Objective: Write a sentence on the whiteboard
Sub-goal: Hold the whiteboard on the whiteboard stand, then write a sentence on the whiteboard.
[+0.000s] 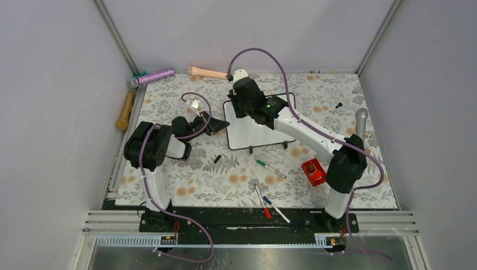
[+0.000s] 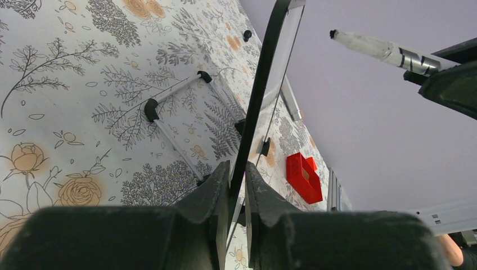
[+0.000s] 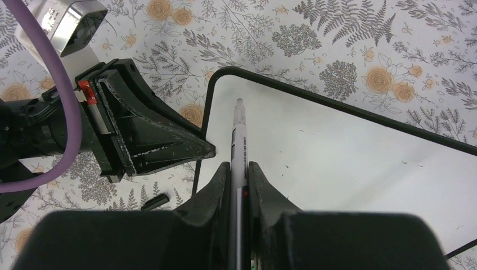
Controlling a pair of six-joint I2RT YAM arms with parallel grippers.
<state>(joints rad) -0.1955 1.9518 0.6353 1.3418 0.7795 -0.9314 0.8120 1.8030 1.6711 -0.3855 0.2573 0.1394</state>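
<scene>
The whiteboard (image 1: 256, 134) stands at a slant mid-table on the floral cloth, black-framed, its feet toward the near side. In the right wrist view its white face (image 3: 349, 163) looks blank, with no sentence to be seen. My left gripper (image 2: 237, 169) is shut on the board's left frame edge (image 2: 264, 95), seen from above at the left gripper (image 1: 220, 127). My right gripper (image 3: 239, 169) is shut on a marker (image 3: 238, 135), whose tip points at the board's upper left corner. That marker (image 2: 382, 49) also crosses the top right of the left wrist view. From above, the right gripper (image 1: 241, 106) hangs over the board's far left corner.
A green marker (image 1: 270, 168), a red marker (image 1: 262, 201) and a blue marker (image 1: 275, 209) lie near the front. A red box (image 1: 313, 171) sits by the right arm. A black cap (image 1: 217, 159) lies near the board. Odd tools line the far and left edges, such as a purple handle (image 1: 154, 76).
</scene>
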